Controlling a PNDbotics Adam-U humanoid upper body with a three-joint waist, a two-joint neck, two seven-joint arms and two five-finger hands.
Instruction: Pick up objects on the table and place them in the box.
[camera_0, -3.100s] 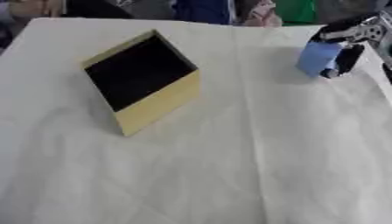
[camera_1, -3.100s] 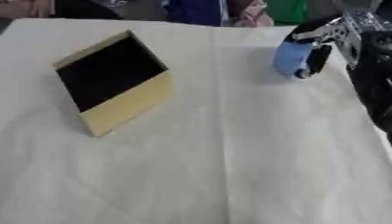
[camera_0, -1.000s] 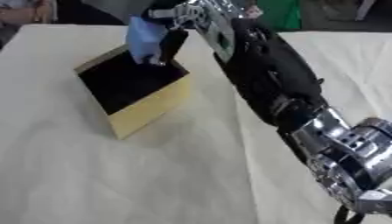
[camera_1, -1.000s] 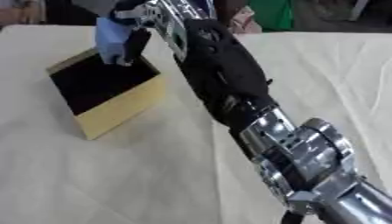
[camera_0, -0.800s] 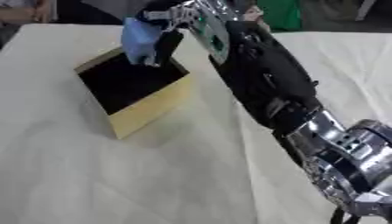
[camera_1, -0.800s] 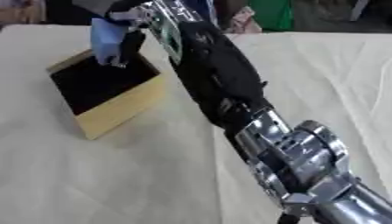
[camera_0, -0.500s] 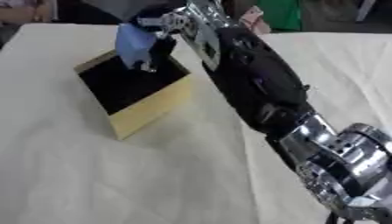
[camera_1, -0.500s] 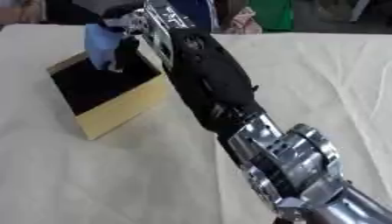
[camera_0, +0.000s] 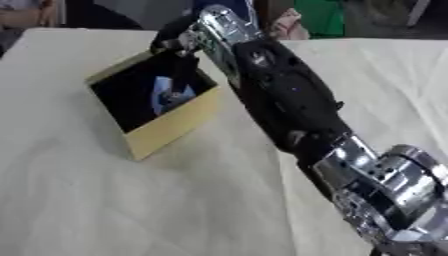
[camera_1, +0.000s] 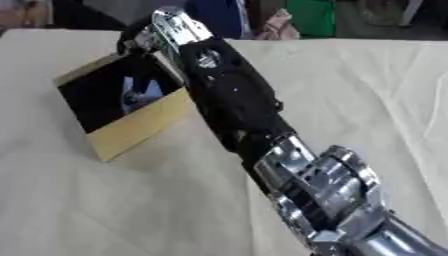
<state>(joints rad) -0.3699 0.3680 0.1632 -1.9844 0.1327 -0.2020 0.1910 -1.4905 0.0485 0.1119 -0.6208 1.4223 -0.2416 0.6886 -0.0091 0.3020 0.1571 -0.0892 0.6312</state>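
A tan cardboard box (camera_0: 171, 126) with a black inside stands tilted at the upper left of the white-clothed table. A light blue object (camera_0: 166, 95) lies inside it, against the dark floor. My right arm stretches from the lower right corner up to the box, and my right hand (camera_0: 181, 44) hangs over the box's far rim, fingers reaching down into the box toward the blue object, relaxed and holding nothing. The hand hides the box's far corner. My left hand shows in neither view.
The cloth-covered table (camera_0: 96, 200) spreads out to the left of and below the box. My arm crosses the middle and right of the table. Beyond the far edge are people and a green thing (camera_0: 324, 17).
The blue object was in my right hand above the box's far rim; now it lies inside the box, out of the hand. The hand stays at the rim.
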